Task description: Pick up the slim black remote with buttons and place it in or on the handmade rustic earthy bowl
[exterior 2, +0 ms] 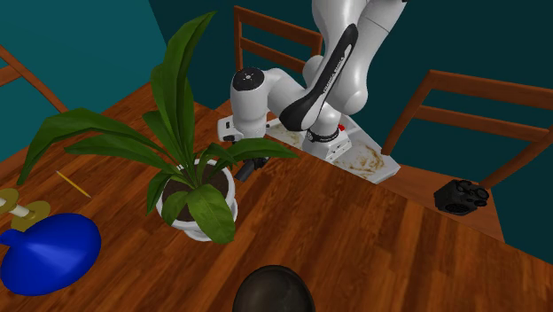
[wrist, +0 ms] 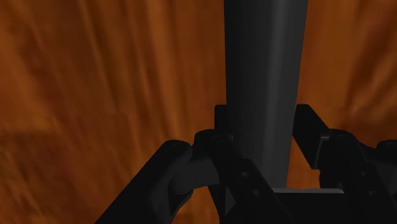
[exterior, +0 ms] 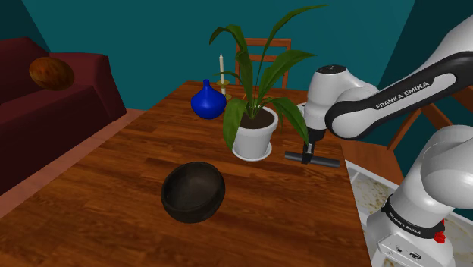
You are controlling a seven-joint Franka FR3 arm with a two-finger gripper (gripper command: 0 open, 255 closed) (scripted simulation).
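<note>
— Beside the white plant pot (exterior: 254,141), on the far side of the brown wooden worktop (exterior: 114,205): where is the slim black remote (exterior: 326,161)?
— Between the fingers of the all-black two-finger hand (exterior: 308,154), which are clamped across its narrow width. Whether it is clear of the wood, I cannot tell.
— Its long axis?
— In the shoulder view it runs from nine to three o'clock, sticking out on both sides of the hand.
— And the dark round rustic bowl (exterior: 193,192)?
— About eight o'clock from the hand, well apart. I judge the carry must head that way, passing the pot.
</note>
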